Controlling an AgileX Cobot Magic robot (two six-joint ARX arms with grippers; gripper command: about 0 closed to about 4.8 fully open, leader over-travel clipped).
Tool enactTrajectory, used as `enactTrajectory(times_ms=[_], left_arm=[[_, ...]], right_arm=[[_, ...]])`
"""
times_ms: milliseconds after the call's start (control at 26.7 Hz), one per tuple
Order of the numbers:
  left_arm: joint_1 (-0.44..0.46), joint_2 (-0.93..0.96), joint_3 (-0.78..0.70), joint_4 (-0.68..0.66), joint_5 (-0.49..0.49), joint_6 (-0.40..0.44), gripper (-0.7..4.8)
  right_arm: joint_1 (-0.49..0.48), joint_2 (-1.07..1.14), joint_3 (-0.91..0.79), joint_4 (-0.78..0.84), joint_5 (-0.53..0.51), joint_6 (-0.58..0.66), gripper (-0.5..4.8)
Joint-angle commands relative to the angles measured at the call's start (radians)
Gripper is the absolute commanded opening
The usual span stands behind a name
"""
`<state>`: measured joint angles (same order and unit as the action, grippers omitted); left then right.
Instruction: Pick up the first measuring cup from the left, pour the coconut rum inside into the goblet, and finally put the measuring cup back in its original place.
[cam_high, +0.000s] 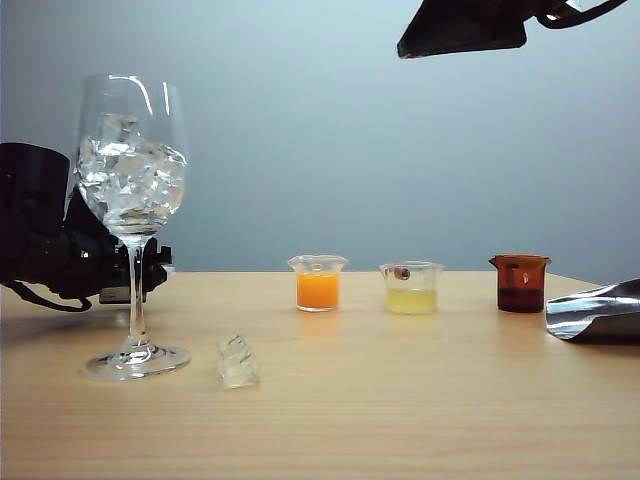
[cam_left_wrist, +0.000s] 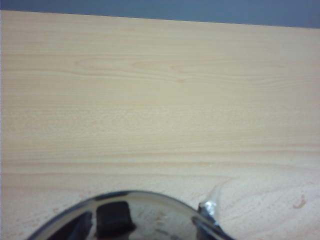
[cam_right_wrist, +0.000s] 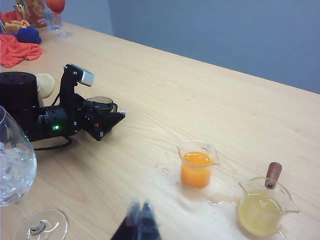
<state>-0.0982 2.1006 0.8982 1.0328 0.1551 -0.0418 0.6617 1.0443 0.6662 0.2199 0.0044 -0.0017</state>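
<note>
Smoky grey translucent measuring cup (cam_right_wrist: 102, 103) sits far left behind the tall clear ice-filled goblet (cam_high: 131, 190), between the left gripper's (cam_right_wrist: 106, 114) fingers. Clamped or not, can't tell, and the exterior view hides it. Right gripper (cam_right_wrist: 140, 222) hangs high right, tips together. Bare wooden tabletop (cam_high: 400, 400) lies open along the near edge.

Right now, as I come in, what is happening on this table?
The left gripper, low on the table behind the goblet, has its jaws around the grey measuring cup. Whether the cup is clamped, or lifted off the table yet, cannot be told. The goblet stands upright, full of ice, and one ice cube lies beside its foot. The right gripper hangs high above the table, its jaws apparently shut on nothing. The orange cup, yellow cup and amber cup stand untouched in a row.
</note>
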Motion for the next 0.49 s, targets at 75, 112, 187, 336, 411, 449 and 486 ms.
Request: enactTrajectory(times_ms=[75, 112, 187, 336, 411, 449, 486], left_arm=[[0.000, -0.031, 0.001, 0.020, 0.008, 0.001, 2.72], [0.000, -0.040, 0.001, 0.019, 0.008, 0.001, 2.72], [0.000, -0.081, 0.001, -0.006, 0.009, 0.001, 2.72], [0.000, -0.173, 0.000, -0.080, 0.012, 0.004, 2.72], [0.000, -0.204, 0.000, -0.105, 0.030, 0.004, 2.72], [0.000, -0.219, 0.000, -0.120, 0.035, 0.004, 2.72], [0.000, -0.241, 0.000, -0.145, 0.044, 0.004, 2.72]], right_arm=[[0.000, -0.003, 0.006, 0.021, 0.001, -0.003, -0.09], [0.000, -0.003, 0.006, 0.022, 0.001, -0.003, -0.09], [0.000, -0.003, 0.006, 0.026, 0.001, -0.003, -0.09], [0.000, -0.004, 0.006, 0.048, 0.001, -0.003, -0.09], [0.000, -0.005, 0.007, 0.055, 0.001, -0.003, -0.09], [0.000, -0.005, 0.007, 0.056, 0.001, -0.003, -0.09], [0.000, -0.005, 0.007, 0.058, 0.001, -0.003, -0.09]])
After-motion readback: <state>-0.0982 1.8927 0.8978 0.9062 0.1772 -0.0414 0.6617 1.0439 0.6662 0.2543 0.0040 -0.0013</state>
